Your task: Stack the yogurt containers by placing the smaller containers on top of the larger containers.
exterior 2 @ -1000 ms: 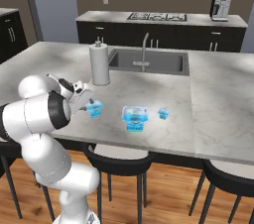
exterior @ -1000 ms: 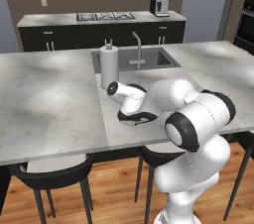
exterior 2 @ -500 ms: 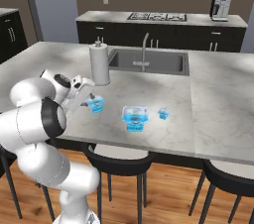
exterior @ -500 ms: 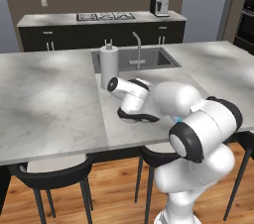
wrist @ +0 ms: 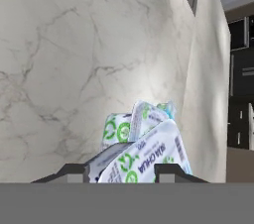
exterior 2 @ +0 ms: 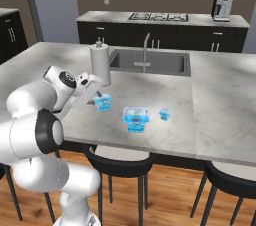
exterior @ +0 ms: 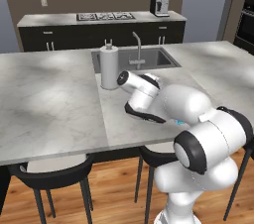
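**Small pack between my jaws, large pack off to the right**

My jaws [wrist: 123, 169] stand partway closed astride the small yogurt pack [wrist: 145, 149]. In the hand view one tip sits at each of its flanks, and its printed long side runs away from me up the gap. The tips are pressing it, not only flanking it. In the right base view the pack is held above the tabletop [exterior 2: 165, 82], just in front of the paper-towel roll [exterior 2: 100, 63]. The large yogurt pack [exterior 2: 136, 119] stands to its right and nearer the front edge, near but apart. The carry should therefore run rightward and slightly toward the stools.
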### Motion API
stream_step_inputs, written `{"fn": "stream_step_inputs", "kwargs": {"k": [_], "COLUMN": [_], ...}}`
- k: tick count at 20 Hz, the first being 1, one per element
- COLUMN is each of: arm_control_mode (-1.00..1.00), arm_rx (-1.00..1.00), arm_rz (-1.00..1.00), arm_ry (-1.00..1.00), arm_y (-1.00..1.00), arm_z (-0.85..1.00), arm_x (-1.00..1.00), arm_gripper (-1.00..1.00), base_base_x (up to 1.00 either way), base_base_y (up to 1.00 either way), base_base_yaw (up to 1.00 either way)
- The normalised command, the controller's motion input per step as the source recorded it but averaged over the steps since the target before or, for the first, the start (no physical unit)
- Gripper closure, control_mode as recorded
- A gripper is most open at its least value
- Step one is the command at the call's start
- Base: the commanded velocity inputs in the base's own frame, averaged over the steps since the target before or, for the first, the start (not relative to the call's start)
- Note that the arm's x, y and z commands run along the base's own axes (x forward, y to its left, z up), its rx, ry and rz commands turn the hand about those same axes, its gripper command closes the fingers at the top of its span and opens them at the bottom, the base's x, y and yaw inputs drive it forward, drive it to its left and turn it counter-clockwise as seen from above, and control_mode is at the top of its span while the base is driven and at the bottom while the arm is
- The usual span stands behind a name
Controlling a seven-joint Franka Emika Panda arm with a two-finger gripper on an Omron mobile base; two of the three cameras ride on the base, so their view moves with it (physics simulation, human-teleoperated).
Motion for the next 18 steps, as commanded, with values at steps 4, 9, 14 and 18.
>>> {"fn": "stream_step_inputs", "kwargs": {"k": [4,9,14,18], "arm_control_mode": [-1.0,-1.0,-1.0,-1.0], "arm_rx": [0.0,0.0,0.0,0.0], "arm_rz": [0.0,0.0,0.0,0.0], "arm_ry": [0.0,0.0,0.0,0.0], "arm_y": [-0.34,-0.33,-0.29,-0.35], "arm_z": [0.21,0.23,0.2,0.02], "arm_x": [-0.04,-0.04,-0.08,-0.1], "arm_gripper": [1.0,1.0,1.0,1.0], "base_base_x": [0.0,0.0,0.0,0.0], "base_base_y": [0.0,0.0,0.0,0.0], "base_base_yaw": [0.0,0.0,0.0,0.0]}}
